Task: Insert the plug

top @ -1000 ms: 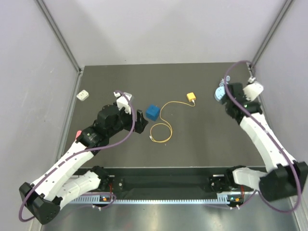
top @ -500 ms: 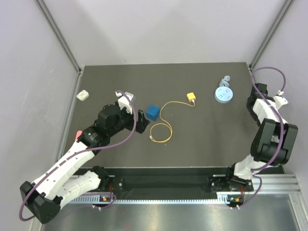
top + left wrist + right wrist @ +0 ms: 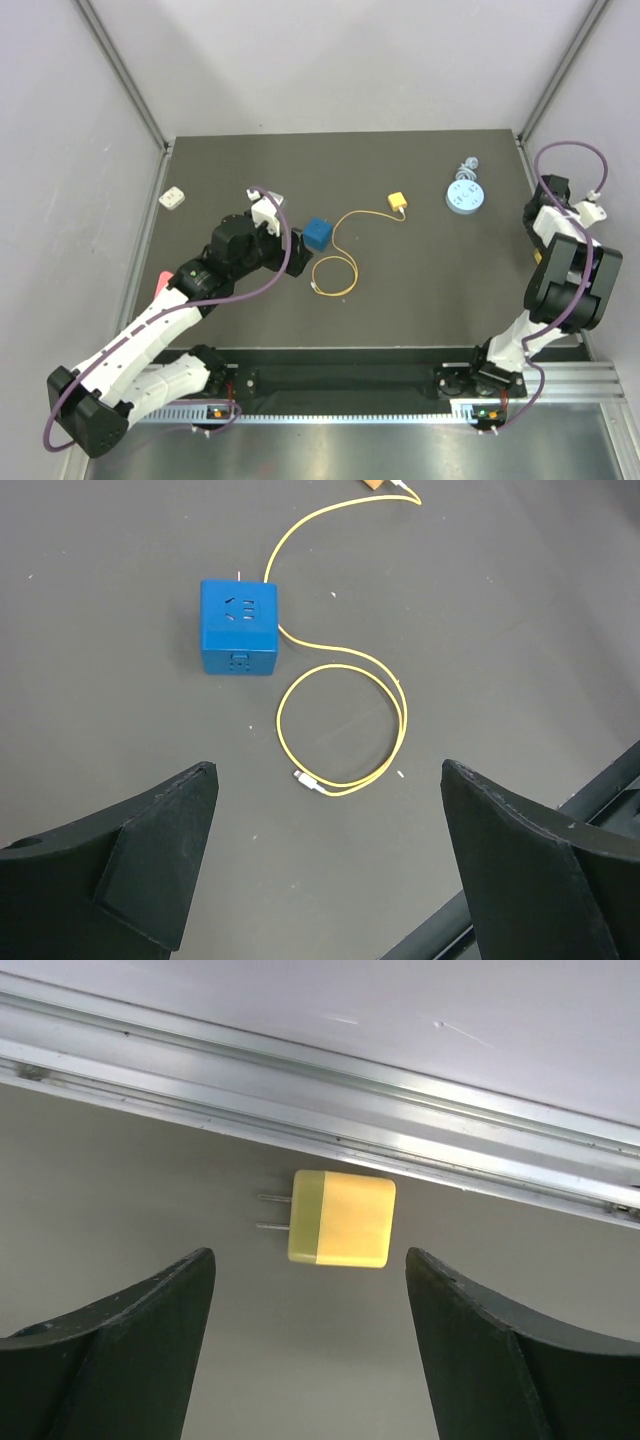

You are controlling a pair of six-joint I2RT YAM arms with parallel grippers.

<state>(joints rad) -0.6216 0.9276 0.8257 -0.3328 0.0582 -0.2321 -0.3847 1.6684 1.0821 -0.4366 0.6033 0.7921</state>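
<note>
A robotics lab test cell: a dark table (image 3: 430,290) boxed in by grey panels (image 3: 340,60) on aluminium posts (image 3: 122,75). Just ahead of the right jaws an aluminium rail (image 3: 300,1060) runs along a panel's foot. Behind both jaws, the left arm (image 3: 150,335) and right arm (image 3: 565,285) bolt to a base bar (image 3: 340,380) beside a slotted cable duct (image 3: 330,412).

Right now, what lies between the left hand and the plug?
The blue cube, close to the left hand, then a bend of the yellow cable that runs on to the plug. The top view shows this.
</note>
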